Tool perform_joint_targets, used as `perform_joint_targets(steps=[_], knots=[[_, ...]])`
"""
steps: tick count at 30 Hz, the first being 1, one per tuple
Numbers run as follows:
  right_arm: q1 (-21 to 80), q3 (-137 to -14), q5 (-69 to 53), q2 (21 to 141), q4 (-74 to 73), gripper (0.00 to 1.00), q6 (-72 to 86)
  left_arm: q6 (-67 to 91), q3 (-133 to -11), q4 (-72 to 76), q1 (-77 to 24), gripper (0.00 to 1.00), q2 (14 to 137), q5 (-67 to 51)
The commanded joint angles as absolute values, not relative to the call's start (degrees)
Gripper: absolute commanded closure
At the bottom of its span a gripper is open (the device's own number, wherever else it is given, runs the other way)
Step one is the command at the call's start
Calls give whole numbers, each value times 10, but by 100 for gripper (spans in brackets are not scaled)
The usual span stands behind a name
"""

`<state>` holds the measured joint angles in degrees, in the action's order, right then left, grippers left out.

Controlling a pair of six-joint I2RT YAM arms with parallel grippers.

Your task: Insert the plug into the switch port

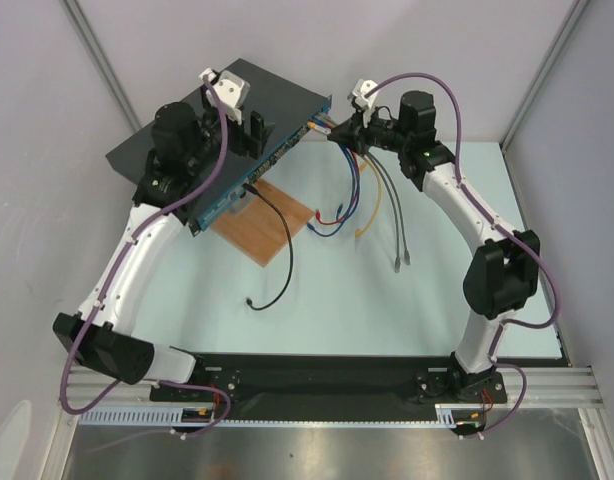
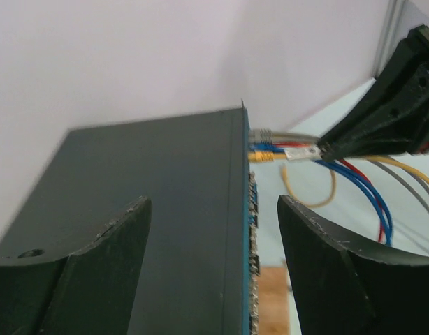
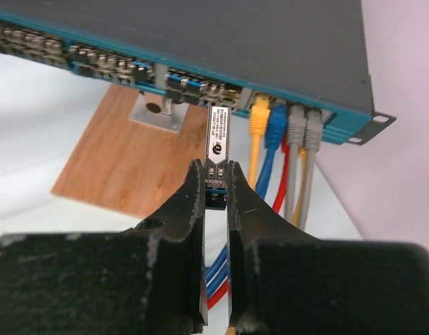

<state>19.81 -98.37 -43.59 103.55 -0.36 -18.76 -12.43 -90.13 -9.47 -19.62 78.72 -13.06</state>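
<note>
We see the right claw (image 3: 214, 173) pinched narrow on the tail of the plug (image 3: 218, 136), a slim silver module. Its nose sits at the mouth of a port (image 3: 223, 106) on the blue front of the switch (image 3: 200, 28); we cannot tell how deep it sits. The switch lies at the far left of the counter (image 1: 387, 300), with its front edge over a wooden board (image 3: 131, 160). The left claw (image 2: 213, 206) is spread wide astride the switch's front edge and grips nothing.

We judge 4 things could go wrong:

1. The plug seems slightly tilted against the port's line, so a push could wedge it on the frame instead of seating it.
2. The grip covers only the tail, so resistance could make the plug slide back or twist between the 2 fingers (image 3: 190, 202).
3. The yellow cable (image 3: 258, 122) is plugged in just beside it, and a sideways drift could snag that cable.
4. The left claw is not clamped, so a firm push might shove the switch backward on the counter.
</note>
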Motion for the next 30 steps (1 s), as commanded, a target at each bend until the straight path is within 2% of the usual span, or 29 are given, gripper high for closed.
perform_joint_targets(steps=[1, 9, 30], knots=[[202, -1024, -428, 1056, 71, 100, -205, -28, -926, -146, -170, 22, 808, -176], [214, -1056, -418, 1098, 46, 100, -243, 30, -963, -214, -119, 22, 864, -232], [235, -1111, -376, 1149, 7, 100, -260, 39, -1000, -211, -118, 22, 906, -258]])
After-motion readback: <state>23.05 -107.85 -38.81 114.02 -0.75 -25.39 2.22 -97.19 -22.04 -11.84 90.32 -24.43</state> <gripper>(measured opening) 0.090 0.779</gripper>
